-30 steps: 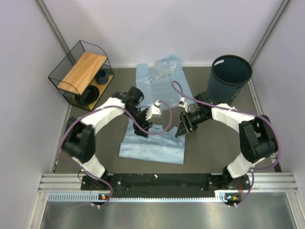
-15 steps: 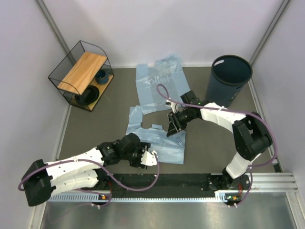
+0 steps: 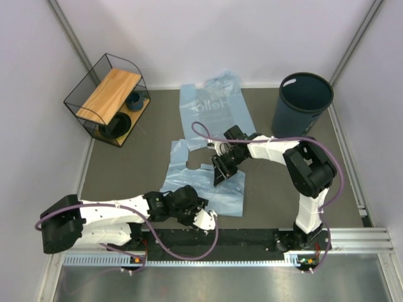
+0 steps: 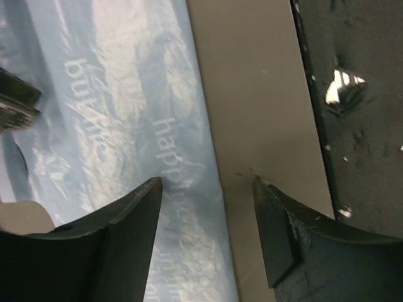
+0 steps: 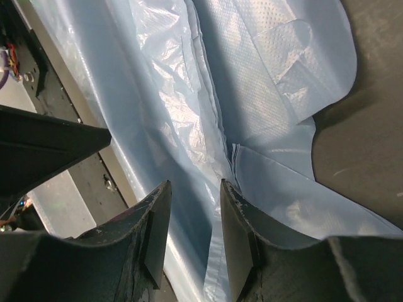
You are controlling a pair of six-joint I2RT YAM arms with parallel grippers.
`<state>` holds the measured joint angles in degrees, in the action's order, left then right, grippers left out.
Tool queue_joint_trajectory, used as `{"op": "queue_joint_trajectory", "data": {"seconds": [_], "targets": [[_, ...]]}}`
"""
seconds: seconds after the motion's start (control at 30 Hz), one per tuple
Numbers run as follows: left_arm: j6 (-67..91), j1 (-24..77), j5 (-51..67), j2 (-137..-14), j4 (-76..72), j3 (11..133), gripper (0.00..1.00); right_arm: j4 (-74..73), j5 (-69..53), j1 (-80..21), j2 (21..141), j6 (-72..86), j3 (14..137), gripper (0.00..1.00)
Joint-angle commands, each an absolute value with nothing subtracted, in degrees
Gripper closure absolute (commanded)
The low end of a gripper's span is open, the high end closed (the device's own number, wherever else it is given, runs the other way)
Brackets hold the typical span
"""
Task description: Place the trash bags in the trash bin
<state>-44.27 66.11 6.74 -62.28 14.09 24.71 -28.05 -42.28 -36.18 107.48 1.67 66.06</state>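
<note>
Both grippers have shifted: the left gripper has moved down to the lower centre of the frame, and the right gripper has come down over the nearer of two thin translucent light-blue plastic trash bags, which lies flat at centre. The left fingers are spread over that sheet's edge, holding nothing. The right fingers stand slightly apart above a crease. The dark blue-grey round plastic trash bin stands at upper right, apart from both bags.

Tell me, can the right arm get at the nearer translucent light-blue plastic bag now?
Probably yes: the right gripper sits open over a fold of the light-blue bag, nothing between them.
</note>
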Motion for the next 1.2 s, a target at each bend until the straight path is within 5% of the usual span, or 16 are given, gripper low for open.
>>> {"op": "queue_joint_trajectory", "data": {"seconds": [0.0, 0.13, 0.17, 0.27, 0.47, 0.6, 0.93, 1.0, 1.17], "targets": [[-43.0, 66.4, 4.2, -67.0, 15.1, 27.2, 0.38, -26.6, -41.5, -38.3, 107.8, 0.4, 67.6, 0.62], [-41.0, 66.4, 2.3, -70.0, 16.6, 29.2, 0.66, -26.6, -41.7, -38.9, 107.1, 0.3, 66.6, 0.62], [-40.7, 66.4, 2.2, -69.3, 17.0, 29.7, 0.85, -26.5, -41.7, -38.9, 107.1, 0.4, 66.4, 0.62], [-40.0, 66.4, 4.4, -66.8, 20.3, 31.7, 1.00, -26.6, -42.2, -38.9, 106.4, 0.4, 65.9, 0.62], [-37.1, 64.6, 15.2, -60.6, 27.6, 38.1, 1.00, -27.5, -45.6, -39.1, 104.2, -1.4, 65.7, 0.62], [-39.8, 58.6, 24.6, -63.8, 32.5, 43.1, 1.00, -28.0, -49.1, -36.7, 101.8, -1.0, 66.8, 0.49], [-52.5, 38.6, 48.2, -91.0, 53.7, 64.2, 1.00, -32.7, -56.3, -25.9, 101.3, -3.1, 69.4, 0.23], [-54.0, 36.7, 49.1, -95.0, 56.2, 66.7, 1.00, -32.6, -57.0, -25.5, 99.5, -5.0, 68.0, 0.12], [-56.8, 32.8, 47.6, -106.2, 59.1, 75.5, 1.00, -32.5, -57.6, -25.2, 96.0, -9.5, 63.4, 0.11]]}}
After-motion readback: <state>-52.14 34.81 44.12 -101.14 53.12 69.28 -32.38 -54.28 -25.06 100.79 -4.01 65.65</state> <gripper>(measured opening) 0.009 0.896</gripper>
